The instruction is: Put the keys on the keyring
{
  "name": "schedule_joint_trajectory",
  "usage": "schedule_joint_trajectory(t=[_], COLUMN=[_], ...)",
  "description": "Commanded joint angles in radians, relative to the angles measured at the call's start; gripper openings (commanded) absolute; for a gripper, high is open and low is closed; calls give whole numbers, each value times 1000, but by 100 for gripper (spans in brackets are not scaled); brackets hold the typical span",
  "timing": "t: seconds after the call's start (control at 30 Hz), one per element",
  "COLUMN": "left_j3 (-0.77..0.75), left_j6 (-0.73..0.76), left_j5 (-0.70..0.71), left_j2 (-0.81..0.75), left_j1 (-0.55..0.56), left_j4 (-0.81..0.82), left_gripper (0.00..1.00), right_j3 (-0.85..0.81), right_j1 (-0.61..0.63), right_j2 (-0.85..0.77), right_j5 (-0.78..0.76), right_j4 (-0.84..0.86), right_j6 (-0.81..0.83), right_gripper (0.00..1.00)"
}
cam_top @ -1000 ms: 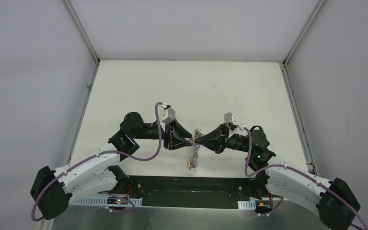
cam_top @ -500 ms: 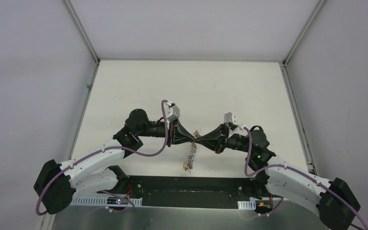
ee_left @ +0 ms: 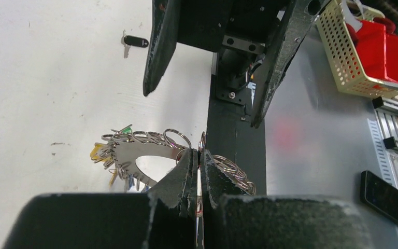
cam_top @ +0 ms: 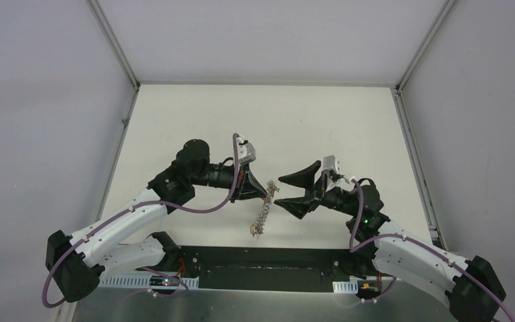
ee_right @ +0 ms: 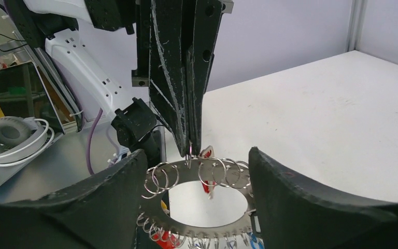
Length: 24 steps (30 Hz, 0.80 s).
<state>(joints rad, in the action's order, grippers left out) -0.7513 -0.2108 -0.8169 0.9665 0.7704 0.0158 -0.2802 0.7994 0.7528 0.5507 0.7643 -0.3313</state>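
Left gripper [cam_top: 266,195] clamped tight on keyring [cam_top: 262,215] rim, ring hanging from it over table [cam_top: 275,121]. Right gripper [cam_top: 281,192] spread wide, ring just beyond its fingertips. Black key [ee_left: 133,41] lying apart on table.

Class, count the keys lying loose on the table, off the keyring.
1: the black-headed key on the white table, apart from the keyring; others may be hidden.

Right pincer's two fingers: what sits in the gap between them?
Nothing: in the right wrist view, the keyring hangs just beyond those fingertips, pinched at its rim by the shut left pincer.
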Motion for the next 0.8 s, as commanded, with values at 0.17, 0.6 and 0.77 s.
schedule_joint_trajectory(t=[0.17, 0.6, 0.77], left_j3=[-304, -698, -802], left_j6=[239, 452, 468], left_j5=[77, 390, 461], left_j2=[25, 224, 301], left_j1=[13, 175, 229], left_j4=[-487, -1002, -1101], left_gripper=[0, 0, 0], right_j3=[-1, -80, -103], right_j1=[4, 4, 10], right_j2=[-55, 38, 114], right_j5=[-34, 91, 120], right_j4=[-25, -12, 67], right_j6=[13, 20, -6], right_gripper=[79, 68, 58])
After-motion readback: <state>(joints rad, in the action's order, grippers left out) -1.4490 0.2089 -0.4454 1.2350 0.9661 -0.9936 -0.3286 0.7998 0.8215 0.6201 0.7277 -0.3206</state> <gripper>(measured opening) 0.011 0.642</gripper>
